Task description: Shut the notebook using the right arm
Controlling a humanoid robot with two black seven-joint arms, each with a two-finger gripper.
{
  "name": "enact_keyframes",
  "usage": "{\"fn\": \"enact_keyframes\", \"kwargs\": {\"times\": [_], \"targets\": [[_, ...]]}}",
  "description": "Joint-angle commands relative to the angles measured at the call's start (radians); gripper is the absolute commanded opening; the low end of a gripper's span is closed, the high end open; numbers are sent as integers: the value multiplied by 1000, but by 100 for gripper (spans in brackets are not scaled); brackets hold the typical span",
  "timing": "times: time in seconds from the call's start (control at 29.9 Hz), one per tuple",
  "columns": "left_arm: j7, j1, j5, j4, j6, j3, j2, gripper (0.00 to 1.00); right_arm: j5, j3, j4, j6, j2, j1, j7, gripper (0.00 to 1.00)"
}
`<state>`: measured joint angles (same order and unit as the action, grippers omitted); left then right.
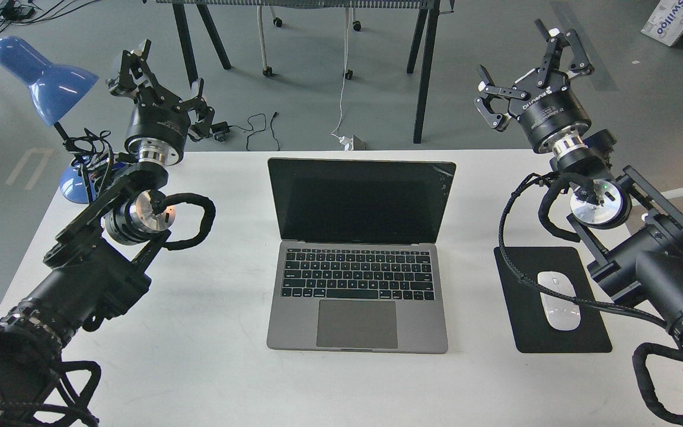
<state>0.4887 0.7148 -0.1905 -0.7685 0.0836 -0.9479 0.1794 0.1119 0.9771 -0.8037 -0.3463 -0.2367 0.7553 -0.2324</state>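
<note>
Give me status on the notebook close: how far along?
Done: nothing visible. The notebook sits fully open on the white table, its dark screen upright and its keyboard exposed. In hand: nothing. The right gripper is open, raised up and to the right of the lid, not touching it. The left gripper is also open, over by the blue lamp. Left: reach the lid, push it down, release.

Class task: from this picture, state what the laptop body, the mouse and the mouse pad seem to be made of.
Laptop: likely matte grey metal, judging by its even dull sheen. Mouse: probably glossy white plastic with a bright highlight. Mouse pad: flat, unreflective black, maybe fabric or rubber.
</note>
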Motion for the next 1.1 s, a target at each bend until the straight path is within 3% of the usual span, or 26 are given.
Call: {"fn": "enact_keyframes", "kwargs": {"times": [0.0,0.23,0.44,1.07], "targets": [[0,-2,0,0,2,0,0,100,47,-90,1,35,-19,77,2,100],[0,-1,2,0,2,0,0,100,195,-398,52,95,-66,306,5,100],[0,-2,2,0,2,0,2,100,272,-615,165,112,-10,415,5,100],[0,-2,2,0,2,0,2,100,529,-845,164,118,30,420,4,100]]}}
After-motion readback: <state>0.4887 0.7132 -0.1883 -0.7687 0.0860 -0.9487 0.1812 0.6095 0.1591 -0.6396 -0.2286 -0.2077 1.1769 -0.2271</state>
